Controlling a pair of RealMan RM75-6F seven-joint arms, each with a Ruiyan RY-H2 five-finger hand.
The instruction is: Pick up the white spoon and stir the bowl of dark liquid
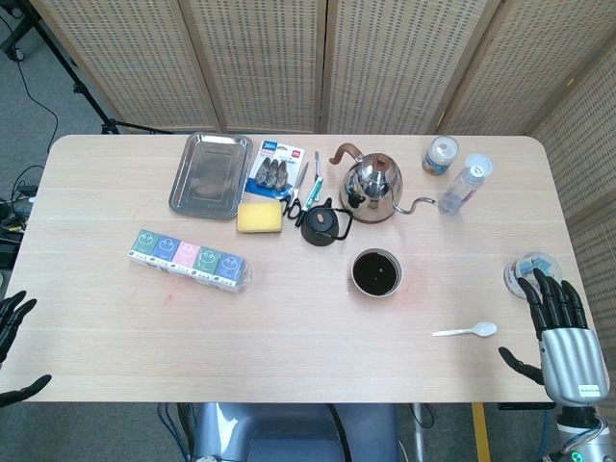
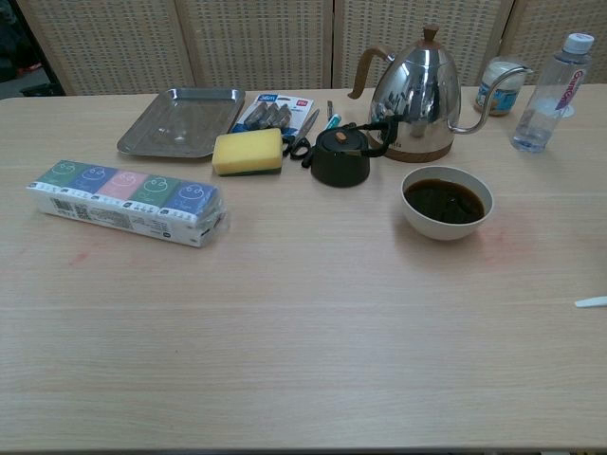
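Observation:
A white spoon (image 1: 466, 331) lies flat on the table right of centre, bowl end pointing right; only its handle tip (image 2: 590, 301) shows at the chest view's right edge. The bowl of dark liquid (image 1: 375, 272) (image 2: 447, 201) stands up and left of the spoon. My right hand (image 1: 561, 332) hovers at the table's right edge, to the right of the spoon, fingers spread and holding nothing. Only the dark fingertips of my left hand (image 1: 12, 318) show at the far left edge, holding nothing.
Behind the bowl stand a steel kettle (image 1: 373, 188), a small black teapot (image 1: 321, 224), a yellow sponge (image 1: 260, 218), scissors (image 1: 297, 197), a metal tray (image 1: 211, 173), a water bottle (image 1: 465, 183) and a jar (image 1: 441, 155). A tissue pack (image 1: 189, 258) lies left. A clear cup (image 1: 527, 270) sits by my right hand.

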